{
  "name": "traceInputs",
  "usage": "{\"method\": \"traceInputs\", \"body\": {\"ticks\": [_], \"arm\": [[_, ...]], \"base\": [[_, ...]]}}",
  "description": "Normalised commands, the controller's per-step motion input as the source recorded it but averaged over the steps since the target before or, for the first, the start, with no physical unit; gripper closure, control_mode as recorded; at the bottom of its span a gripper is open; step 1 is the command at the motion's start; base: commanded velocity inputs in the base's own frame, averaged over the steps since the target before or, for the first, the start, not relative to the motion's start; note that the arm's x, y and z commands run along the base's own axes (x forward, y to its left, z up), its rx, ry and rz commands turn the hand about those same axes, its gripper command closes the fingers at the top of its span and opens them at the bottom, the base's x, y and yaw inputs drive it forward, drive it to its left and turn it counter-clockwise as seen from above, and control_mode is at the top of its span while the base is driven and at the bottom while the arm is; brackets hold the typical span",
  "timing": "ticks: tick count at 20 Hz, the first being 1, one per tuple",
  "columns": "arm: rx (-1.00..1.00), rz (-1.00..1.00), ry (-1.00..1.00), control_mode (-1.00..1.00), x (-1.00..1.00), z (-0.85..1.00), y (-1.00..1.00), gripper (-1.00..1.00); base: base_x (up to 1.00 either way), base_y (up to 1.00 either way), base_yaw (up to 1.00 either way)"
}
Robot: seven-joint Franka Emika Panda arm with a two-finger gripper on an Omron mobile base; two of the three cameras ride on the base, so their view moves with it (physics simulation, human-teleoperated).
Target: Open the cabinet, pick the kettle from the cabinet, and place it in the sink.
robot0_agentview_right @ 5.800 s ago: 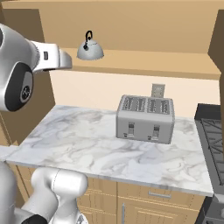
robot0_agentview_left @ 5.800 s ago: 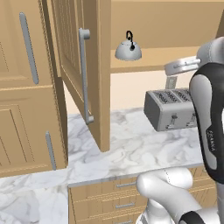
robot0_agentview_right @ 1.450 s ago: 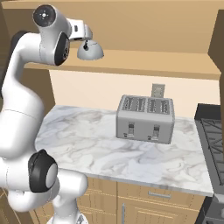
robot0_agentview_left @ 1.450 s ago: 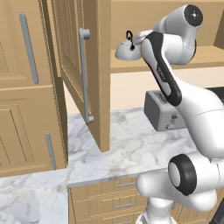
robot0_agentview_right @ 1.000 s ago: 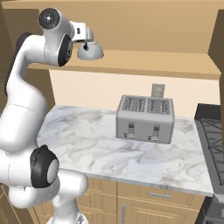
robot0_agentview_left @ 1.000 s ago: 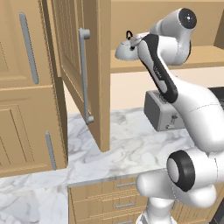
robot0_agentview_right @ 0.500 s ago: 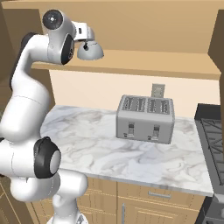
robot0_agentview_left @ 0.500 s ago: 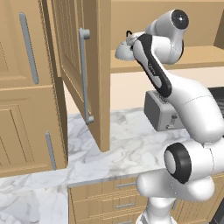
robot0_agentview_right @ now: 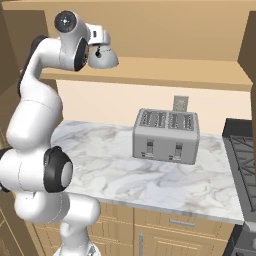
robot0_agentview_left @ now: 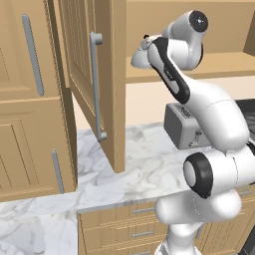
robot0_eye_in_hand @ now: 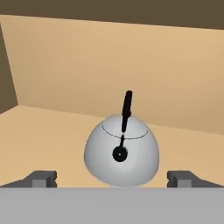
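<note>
Silvery kettle (robot0_eye_in_hand: pixel 121 153) is seen on the shelf of the cabinet (robot0_agentview_left: pixel 84 84), its door swung open; the gripper (robot0_eye_in_hand: pixel 111 178) is held wide open, fingertips flanking it.

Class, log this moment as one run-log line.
cabinet door: open | kettle: on shelf, centred between fingers | gripper: open, not gripping | sink step: not yet done

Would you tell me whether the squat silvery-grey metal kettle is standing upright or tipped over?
Upright. The squat silvery-grey metal kettle sits flat on the wooden cabinet shelf, its black handle rising straight up from the dome.
</note>
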Motion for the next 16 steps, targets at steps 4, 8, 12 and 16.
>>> {"method": "traceInputs", "body": {"ticks": [4,8,12,16], "arm": [[0.00,0.00,0.00,-1.00,0.28,0.00,0.00,-1.00],[0.00,0.00,0.00,-1.00,0.28,-0.01,0.00,-1.00],[0.00,0.00,0.00,-1.00,0.27,-0.04,0.00,-1.00],[0.00,0.00,0.00,-1.00,0.24,-0.05,0.00,-1.00]], "base": [[0.00,0.00,0.00],[0.00,0.00,0.00],[0.00,0.00,0.00],[0.00,0.00,0.00]]}}
